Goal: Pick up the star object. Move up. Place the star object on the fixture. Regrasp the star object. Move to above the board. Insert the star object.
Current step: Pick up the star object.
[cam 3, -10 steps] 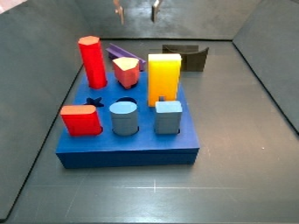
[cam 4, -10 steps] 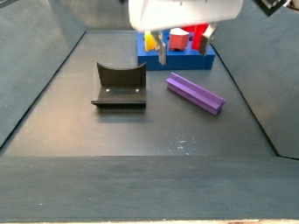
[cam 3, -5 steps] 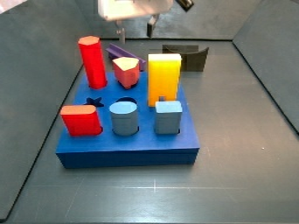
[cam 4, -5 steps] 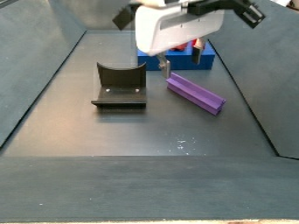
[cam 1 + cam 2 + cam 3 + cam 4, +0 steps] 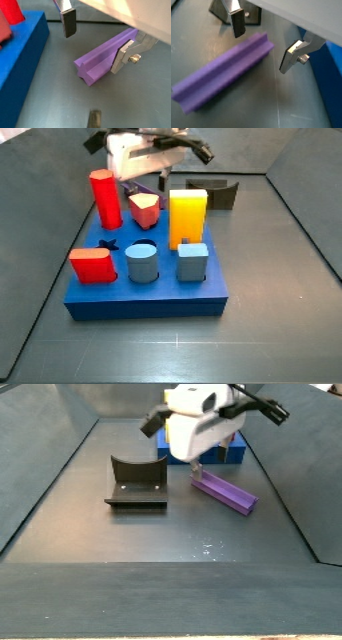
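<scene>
The star object (image 5: 225,491), a long purple peg, lies flat on the dark floor beside the fixture (image 5: 136,482) and near the blue board (image 5: 147,293). My gripper (image 5: 198,472) hangs low over the peg's end nearest the board. In both wrist views the gripper (image 5: 95,40) (image 5: 264,40) stands open with the star object (image 5: 107,57) (image 5: 221,75) lying between the jaws. One finger (image 5: 123,56) sits right beside the peg's side and the other finger (image 5: 68,22) stands well apart from it. The peg rests on the floor, not lifted.
The board carries a tall red hexagonal peg (image 5: 104,198), a yellow block (image 5: 187,216), a short pink-orange peg (image 5: 143,210), two blue-grey pegs (image 5: 142,261) and a red piece (image 5: 91,265). Slanted grey walls (image 5: 54,474) close in the floor on both sides.
The gripper came down from the top of the scene to the star object and now straddles its end. The peg, fixture and board have not moved.
</scene>
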Tool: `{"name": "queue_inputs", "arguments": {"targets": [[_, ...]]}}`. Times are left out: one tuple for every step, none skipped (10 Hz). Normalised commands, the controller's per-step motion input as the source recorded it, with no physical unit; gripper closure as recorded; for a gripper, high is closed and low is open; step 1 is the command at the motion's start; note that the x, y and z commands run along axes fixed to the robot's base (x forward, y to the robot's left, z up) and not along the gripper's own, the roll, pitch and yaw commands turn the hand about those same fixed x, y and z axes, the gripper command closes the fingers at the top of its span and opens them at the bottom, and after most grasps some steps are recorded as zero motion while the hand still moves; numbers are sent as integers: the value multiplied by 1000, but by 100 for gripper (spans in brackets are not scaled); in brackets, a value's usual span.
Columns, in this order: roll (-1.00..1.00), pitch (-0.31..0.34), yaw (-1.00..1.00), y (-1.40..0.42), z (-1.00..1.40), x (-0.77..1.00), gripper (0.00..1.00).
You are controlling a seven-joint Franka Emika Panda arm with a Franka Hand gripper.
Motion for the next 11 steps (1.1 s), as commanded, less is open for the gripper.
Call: {"name": "queue_inputs", "arguments": {"targets": [[-161,-93,40,31,-820,-74,0],[-244,-117,0,149,-674,0,0],[-277,-71,-14,211,-603,123,0],[-316,0,-134,217,-520,140,0],[-240,-67,-140,106,-226,23,0],[-16,0,0,0,-89,0,0],[0,0,0,0,0,0,100],[0,0,0,0,0,0,100],[0,0,0,0,0,0,100],[0,0,0,0,0,0,100],[0,0,0,0,0,0,100]]}}
